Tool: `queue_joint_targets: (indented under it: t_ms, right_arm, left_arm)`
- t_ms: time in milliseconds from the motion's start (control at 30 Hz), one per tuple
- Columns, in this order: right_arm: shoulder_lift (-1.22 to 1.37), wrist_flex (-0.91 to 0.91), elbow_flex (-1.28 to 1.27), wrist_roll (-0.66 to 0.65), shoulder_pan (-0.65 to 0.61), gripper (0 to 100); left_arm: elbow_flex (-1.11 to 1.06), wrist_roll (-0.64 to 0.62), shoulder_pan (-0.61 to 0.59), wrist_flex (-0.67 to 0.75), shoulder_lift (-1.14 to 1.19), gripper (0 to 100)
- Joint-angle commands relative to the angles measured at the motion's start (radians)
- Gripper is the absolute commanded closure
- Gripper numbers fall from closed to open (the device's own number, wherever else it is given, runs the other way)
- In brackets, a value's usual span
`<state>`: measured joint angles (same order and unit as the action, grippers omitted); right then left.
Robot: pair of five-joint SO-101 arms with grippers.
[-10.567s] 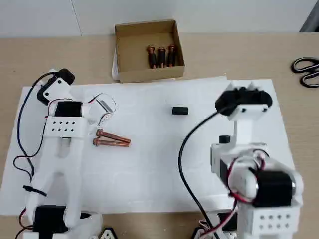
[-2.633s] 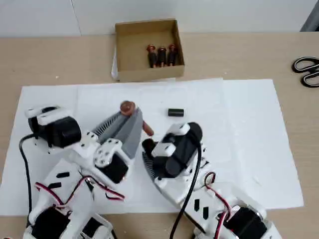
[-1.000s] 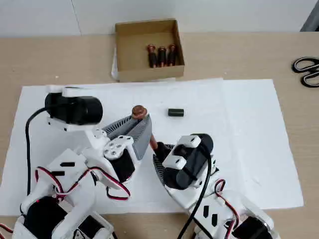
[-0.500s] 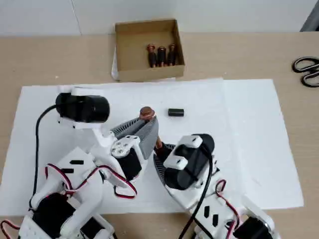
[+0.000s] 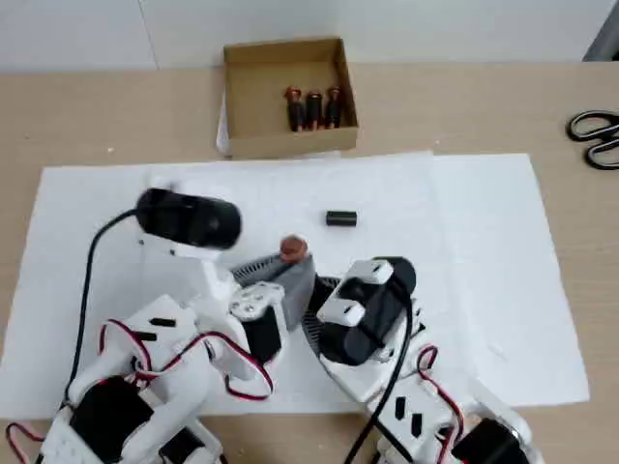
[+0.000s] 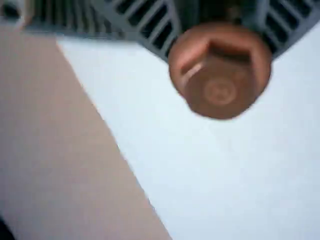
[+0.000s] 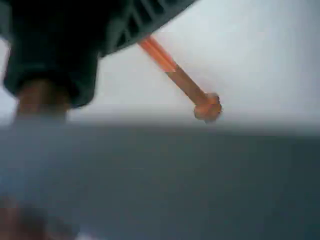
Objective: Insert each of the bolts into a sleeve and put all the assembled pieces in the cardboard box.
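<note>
A copper bolt stands nearly upright, my left gripper shut on it below the head. The left wrist view has the bolt head between the grey fingers. Close on its right, my right gripper is shut on a black sleeve, and a copper shaft sticks out of the sleeve's end. A second bolt lies flat on the white sheet. A loose black sleeve lies beyond both grippers. The cardboard box at the back holds three assembled pieces.
A white sheet covers the middle of the tan table. Scissors lie at the far right edge. The box sits just past the sheet's back edge.
My left gripper has carried the bolt right and nearer, up against the right gripper, its wrist swinging right too. The right arm has barely moved.
</note>
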<state>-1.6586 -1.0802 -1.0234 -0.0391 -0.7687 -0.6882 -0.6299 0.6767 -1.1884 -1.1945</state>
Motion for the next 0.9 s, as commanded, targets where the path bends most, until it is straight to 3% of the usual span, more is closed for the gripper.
queue_joint_targets:
  t_ms: [0,333,733,867]
  right_arm:
    - [-0.001,0.064,0.012,-0.012,0.005,99.4]
    - [0.059,0.159,0.018,-0.014,0.007,99.4]
    - [0.090,0.182,0.018,-0.014,0.061,99.4]
    - [0.084,0.179,0.018,-0.014,0.065,99.4]
  left_arm:
    - [-0.005,0.011,0.031,-0.014,-0.002,99]
    - [-0.180,0.078,0.031,-0.011,-0.002,99]
    - [-0.189,0.083,0.031,-0.012,-0.002,99]
    - [-0.189,0.083,0.031,-0.018,-0.002,88]
